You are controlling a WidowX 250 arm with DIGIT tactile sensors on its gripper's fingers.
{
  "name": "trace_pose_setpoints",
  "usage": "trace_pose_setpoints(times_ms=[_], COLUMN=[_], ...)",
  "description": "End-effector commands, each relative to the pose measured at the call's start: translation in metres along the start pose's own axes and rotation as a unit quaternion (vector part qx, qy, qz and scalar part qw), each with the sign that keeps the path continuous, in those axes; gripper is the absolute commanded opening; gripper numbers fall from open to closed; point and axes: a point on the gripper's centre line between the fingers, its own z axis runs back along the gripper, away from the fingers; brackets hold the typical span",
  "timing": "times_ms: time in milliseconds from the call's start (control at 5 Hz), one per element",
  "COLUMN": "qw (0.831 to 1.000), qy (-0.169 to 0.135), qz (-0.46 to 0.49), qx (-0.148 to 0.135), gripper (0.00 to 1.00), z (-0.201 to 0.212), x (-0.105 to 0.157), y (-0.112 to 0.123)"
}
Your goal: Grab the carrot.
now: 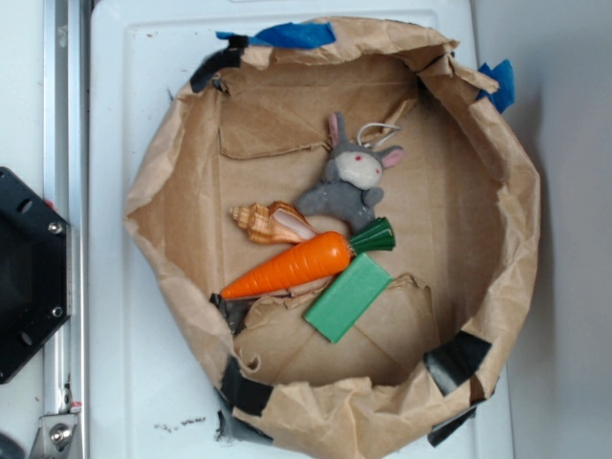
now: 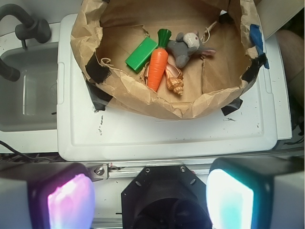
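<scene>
The carrot (image 1: 292, 266) (image 2: 157, 67) is glossy orange with a dark green top and lies on its side in the middle of a brown paper-lined tub (image 1: 497, 191) (image 2: 143, 98). Its tip points toward the tub's near-left wall in the exterior view. In the wrist view my gripper (image 2: 150, 200) is open, its two glowing pads (image 2: 71, 202) wide apart at the bottom of the frame. It hangs high above the arm's black base, well short of the tub, with nothing between the fingers. The exterior view does not show the gripper.
A grey plush bunny (image 1: 349, 182) (image 2: 187, 46), a tan striped seashell (image 1: 271, 222) (image 2: 175, 83) and a flat green block (image 1: 348, 296) (image 2: 141, 54) crowd the carrot. The tub sits on a white lid (image 1: 134, 363). A sink (image 2: 28, 90) lies at the left in the wrist view.
</scene>
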Motion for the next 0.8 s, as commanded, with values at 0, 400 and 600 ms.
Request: trace_pose_setpoints(times_ms=[0,400,600], qw=[1.000,0.995,0.986], qy=[0.000,-0.002,-0.005], qz=[0.000,0.099,0.165], qx=[0.000,0.000,-0.007], gripper=[1.00,1.00,1.00], z=[0.000,-0.018,-0.041], x=[0.000,0.058,0.077], y=[0.000,0.009,0.009])
